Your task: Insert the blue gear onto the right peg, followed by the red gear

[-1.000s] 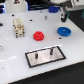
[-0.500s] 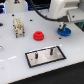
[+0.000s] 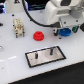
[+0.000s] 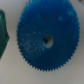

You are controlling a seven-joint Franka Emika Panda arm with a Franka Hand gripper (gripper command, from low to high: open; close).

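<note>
The blue gear (image 3: 65, 33) lies flat on the white table at the exterior view's right. It fills the wrist view as the blue gear (image 4: 47, 40), seen from straight above with its centre hole showing. My gripper (image 3: 63, 29) hangs just over it, and its fingers look spread to either side of the gear, open with nothing held. One finger shows in the wrist view. The red gear (image 3: 38, 35) lies flat to the left of the blue one. The grey plate (image 3: 45, 56) sits nearer the front, carrying the right peg (image 3: 49, 51) and a slimmer pin (image 3: 36, 56).
A beige blocky part (image 3: 18, 26) stands at the exterior view's left. Blue and dark items (image 3: 35, 5) line the back of the table. A dark green fingertip (image 4: 2, 30) sits close beside the blue gear in the wrist view.
The arm has come down and forward over the blue gear and now covers part of it. The gears and the plate have not moved.
</note>
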